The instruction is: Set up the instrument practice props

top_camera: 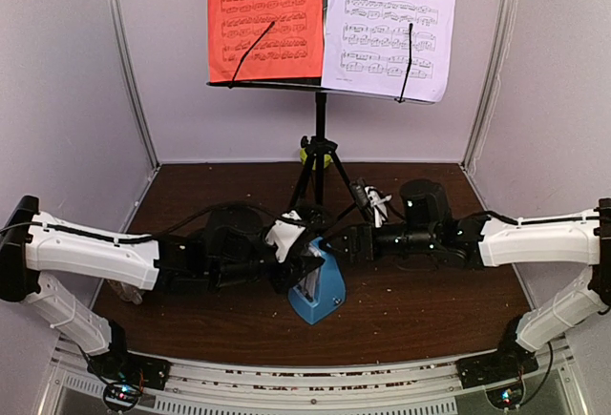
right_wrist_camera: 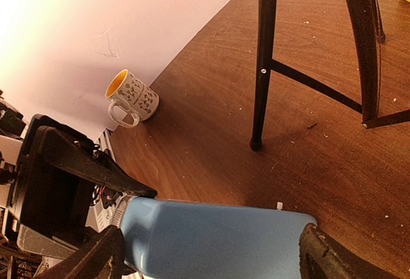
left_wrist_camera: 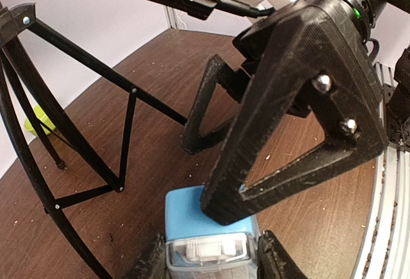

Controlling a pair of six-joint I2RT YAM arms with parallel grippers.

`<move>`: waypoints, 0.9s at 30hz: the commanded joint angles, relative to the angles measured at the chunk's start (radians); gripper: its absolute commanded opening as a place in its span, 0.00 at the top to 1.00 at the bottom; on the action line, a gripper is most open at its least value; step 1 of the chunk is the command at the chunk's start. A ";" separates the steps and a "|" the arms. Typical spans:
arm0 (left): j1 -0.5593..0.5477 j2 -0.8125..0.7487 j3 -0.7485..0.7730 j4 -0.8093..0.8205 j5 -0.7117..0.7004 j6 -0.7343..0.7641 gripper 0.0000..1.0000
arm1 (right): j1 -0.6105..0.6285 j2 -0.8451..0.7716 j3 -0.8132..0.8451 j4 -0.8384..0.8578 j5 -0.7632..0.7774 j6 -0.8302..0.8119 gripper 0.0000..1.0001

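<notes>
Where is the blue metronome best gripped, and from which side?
Low on the metronome, near its wide base, with fingers across two opposite flat faces and coming in level from the side. It seems to stand upright and narrows toward the top, so a high pinch would likely slide off.

Two arms counted: left arm (top_camera: 91, 248), right arm (top_camera: 535, 238). Two grippers counted, one per arm: left gripper (left_wrist_camera: 208, 263), right gripper (right_wrist_camera: 211, 253). Two fingers seen on each gripper. One music stand (top_camera: 321, 114) counted. Two music sheets counted on stand: one red sheet (top_camera: 264, 14), one white sheet (top_camera: 391, 24). Two wire retainers (top_camera: 253, 51) counted, one per sheet. One blue metronome (top_camera: 320, 296) counted. One patterned mug (right_wrist_camera: 131, 96) counted. One green bowl (top_camera: 307, 155) counted, only partly seen.
</notes>
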 commanded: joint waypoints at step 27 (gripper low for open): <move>0.142 -0.382 -0.113 -0.320 -0.035 -0.337 0.89 | -0.022 0.008 0.073 -0.429 0.118 -0.117 0.02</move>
